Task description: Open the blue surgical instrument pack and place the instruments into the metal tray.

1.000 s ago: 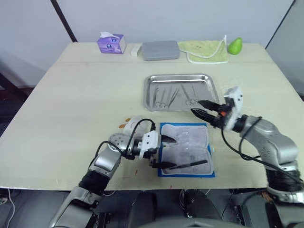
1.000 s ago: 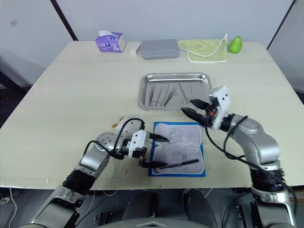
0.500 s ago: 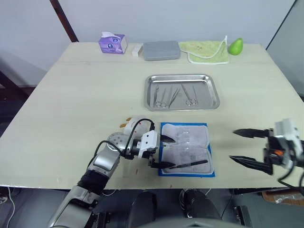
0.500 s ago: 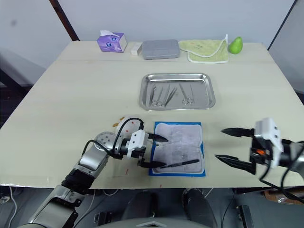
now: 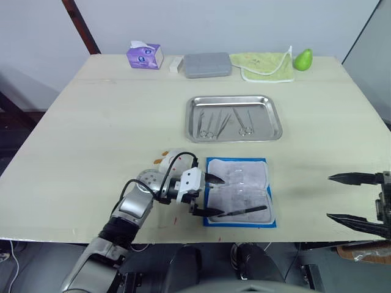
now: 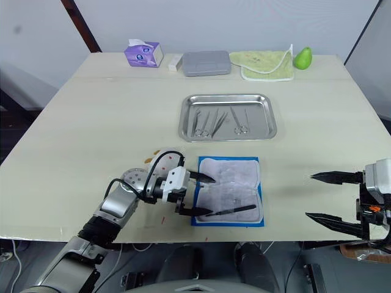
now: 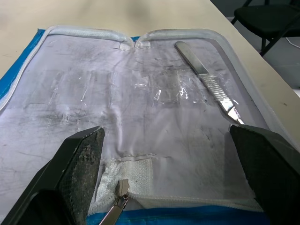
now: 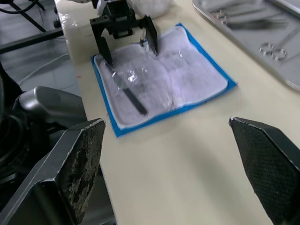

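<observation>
The blue surgical instrument pack (image 5: 238,192) lies unzipped and flat near the table's front edge, its clear whitish inner face up. One dark metal instrument (image 5: 244,211) rests across its front part, seen up close as a scalpel-like handle (image 7: 208,82). My left gripper (image 5: 208,195) stands open at the pack's left edge, its fingers straddling the zipper end (image 7: 117,206). The metal tray (image 5: 190,119) sits behind the pack and holds several instruments (image 5: 223,122). My right gripper (image 5: 330,196) hangs open and empty, well to the right of the pack.
Along the far edge stand a purple tissue box (image 5: 144,55), a small white box (image 5: 175,64), a grey rounded case (image 5: 207,64), a green cloth (image 5: 266,66) and a green pear (image 5: 302,59). A dark chair (image 7: 272,14) sits beyond the table's front edge.
My right gripper has swung from the tray's front right corner out to the right and toward the front edge, and its fingers have spread wide. The left gripper and the pack have stayed put.
</observation>
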Motion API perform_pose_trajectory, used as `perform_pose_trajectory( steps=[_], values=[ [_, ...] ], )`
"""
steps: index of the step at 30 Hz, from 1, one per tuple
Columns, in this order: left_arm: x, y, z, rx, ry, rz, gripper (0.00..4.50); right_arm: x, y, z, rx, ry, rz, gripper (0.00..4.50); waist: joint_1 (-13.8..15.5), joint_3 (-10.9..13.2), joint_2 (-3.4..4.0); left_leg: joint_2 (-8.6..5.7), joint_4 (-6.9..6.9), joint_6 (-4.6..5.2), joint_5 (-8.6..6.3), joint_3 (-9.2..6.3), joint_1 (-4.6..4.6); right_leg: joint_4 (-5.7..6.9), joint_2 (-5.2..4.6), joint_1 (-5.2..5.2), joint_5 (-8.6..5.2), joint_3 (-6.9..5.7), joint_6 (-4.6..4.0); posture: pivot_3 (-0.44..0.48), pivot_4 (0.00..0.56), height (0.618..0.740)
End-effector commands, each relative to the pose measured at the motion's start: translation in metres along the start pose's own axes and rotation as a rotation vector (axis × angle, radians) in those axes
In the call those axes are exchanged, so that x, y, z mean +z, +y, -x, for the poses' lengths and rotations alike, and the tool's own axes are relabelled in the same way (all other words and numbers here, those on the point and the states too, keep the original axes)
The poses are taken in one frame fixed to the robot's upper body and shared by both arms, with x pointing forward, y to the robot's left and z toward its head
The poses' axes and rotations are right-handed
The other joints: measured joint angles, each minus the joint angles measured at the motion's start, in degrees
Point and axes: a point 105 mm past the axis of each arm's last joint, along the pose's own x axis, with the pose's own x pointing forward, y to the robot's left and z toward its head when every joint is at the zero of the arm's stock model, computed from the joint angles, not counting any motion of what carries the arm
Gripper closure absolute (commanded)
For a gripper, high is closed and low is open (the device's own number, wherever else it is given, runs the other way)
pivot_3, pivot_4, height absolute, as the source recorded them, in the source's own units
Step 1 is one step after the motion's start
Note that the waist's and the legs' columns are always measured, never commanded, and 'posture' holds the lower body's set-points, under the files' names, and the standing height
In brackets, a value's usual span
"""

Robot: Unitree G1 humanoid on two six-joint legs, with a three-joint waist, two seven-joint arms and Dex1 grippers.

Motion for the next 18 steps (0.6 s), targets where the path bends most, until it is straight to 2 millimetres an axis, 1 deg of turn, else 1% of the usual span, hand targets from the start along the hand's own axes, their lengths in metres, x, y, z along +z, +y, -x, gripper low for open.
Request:
perform_pose_trajectory(
  steps=[1, 6, 7, 9, 11, 18],
  values=[
    [-0.008, -0.006, 0.001, -0.008, 0.028, 0.04, 0.0, -0.006, 0.001, -0.028, 0.01, 0.017, 0.053, 0.07, 0.1, 0.0, 0.04, -0.02, -0.01, 0.0, 0.0, 0.02, -0.01, 0.0, -0.03, 0.0, 0.01, 0.01, -0.01, 0.0, 0.15, 0.738],
    [-0.008, -0.008, 0.001, -0.008, 0.027, 0.043, 0.0, -0.019, 0.002, -0.064, 0.065, 0.003, 0.058, 0.07, 0.1, 0.1, -0.06, -0.03, 0.01, 0.0, 0.0, 0.05, -0.02, -0.01, -0.04, -0.01, 0.05, 0.03, -0.09, 0.0, 0.15, 0.738],
    [-0.008, -0.009, 0.0, -0.008, 0.026, 0.044, 0.0, -0.02, 0.002, -0.068, 0.074, -0.002, 0.051, 0.07, 0.1, 0.1, -0.06, -0.01, 0.01, 0.0, 0.0, 0.04, -0.02, 0.0, -0.02, -0.01, 0.06, 0.01, -0.12, 0.0, 0.15, 0.738],
    [-0.008, -0.009, 0.001, -0.006, 0.026, 0.044, 0.0, -0.027, 0.003, -0.075, 0.096, 0.016, 0.067, 0.45, 0.1, 0.1, -0.06, -0.02, 0.01, 0.0, 0.0, 0.05, -0.01, 0.0, -0.02, -0.01, 0.1, 0.01, -0.19, 0.0, 0.15, 0.738],
    [-0.009, -0.01, 0.002, -0.003, 0.028, 0.047, 0.0, -0.033, 0.003, -0.082, 0.114, 0.038, 0.091, 1.04, 0.2, 0.1, -0.06, -0.02, 0.01, 0.0, 0.0, 0.07, -0.02, -0.01, -0.03, -0.01, 0.1, 0.02, -0.2, 0.0, 0.15, 0.738],
    [-0.009, -0.014, 0.001, -0.003, 0.029, 0.05, 0.0, -0.045, 0.002, -0.092, 0.146, 0.066, 0.118, 1.04, 0.1, 0.1, -0.06, 0.0, 0.01, 0.0, 0.0, 0.08, -0.01, 0.0, -0.01, -0.02, 0.1, 0.03, -0.21, 0.0, 0.15, 0.738]
  ],
)
